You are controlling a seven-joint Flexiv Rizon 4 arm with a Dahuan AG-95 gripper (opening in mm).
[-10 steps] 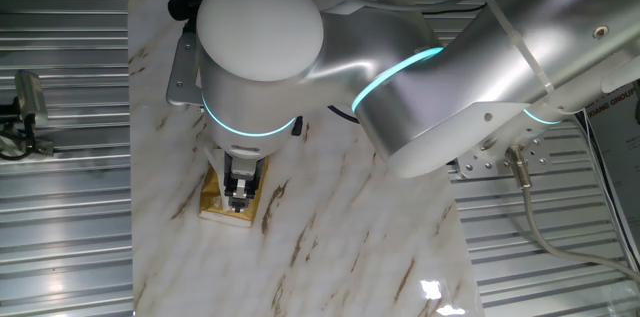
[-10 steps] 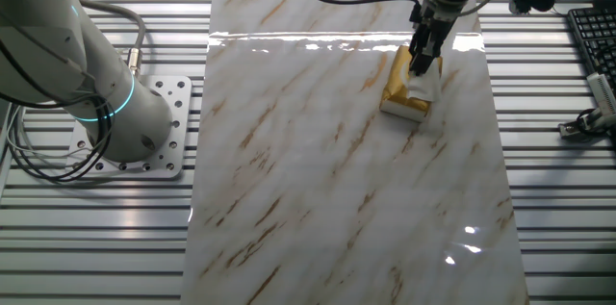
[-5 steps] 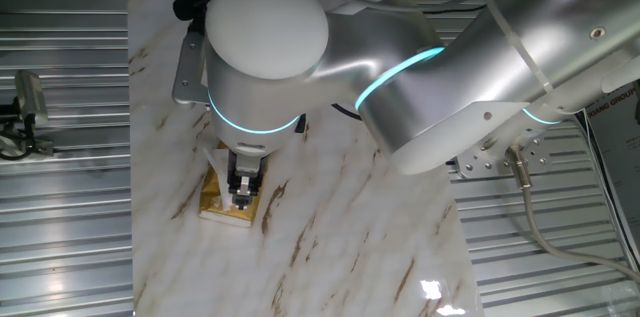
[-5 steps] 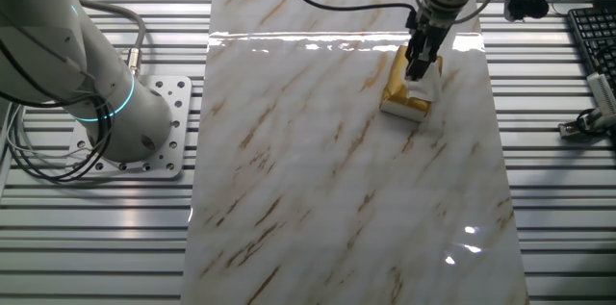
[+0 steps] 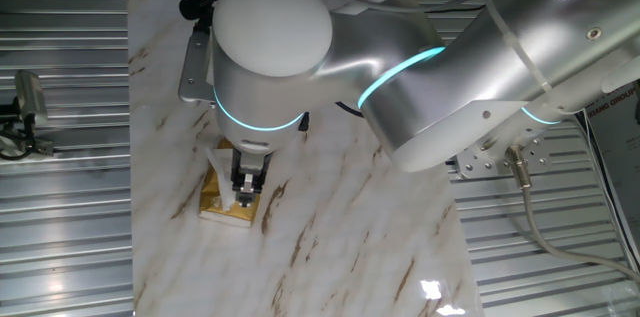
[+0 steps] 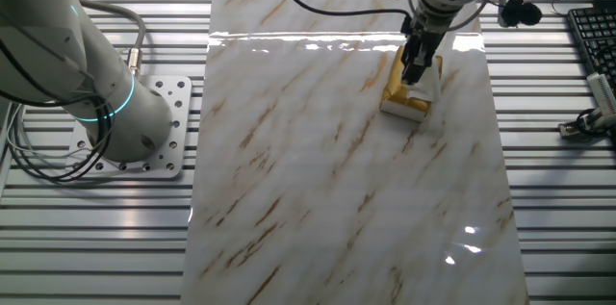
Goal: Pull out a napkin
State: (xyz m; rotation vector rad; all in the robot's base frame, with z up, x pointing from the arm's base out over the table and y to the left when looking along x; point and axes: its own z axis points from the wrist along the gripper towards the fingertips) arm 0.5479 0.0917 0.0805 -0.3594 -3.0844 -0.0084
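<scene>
A flat golden tissue pack [image 5: 214, 203] [image 6: 398, 104] lies on the marble tabletop [image 6: 337, 180]. My gripper [image 5: 243, 191] [image 6: 413, 76] points straight down over the pack's middle, its fingers closed together. A small tuft of the white napkin [image 5: 243, 198] shows at the fingertips. In the other fixed view, white napkin paper [image 6: 431, 82] stands up from the pack just right of the fingers. The large arm joint hides the gripper's upper part in one fixed view.
The marble board is narrow, with ribbed metal tabletop [image 6: 558, 218] on both sides. A keyboard [image 6: 589, 36] and a small clamp [image 6: 587, 120] lie to the right. The arm's base plate [image 6: 159, 127] sits left. A black camera [image 6: 520, 13] juts from the wrist.
The wrist and gripper have shifted slightly sideways over the pack. The pack has stayed put.
</scene>
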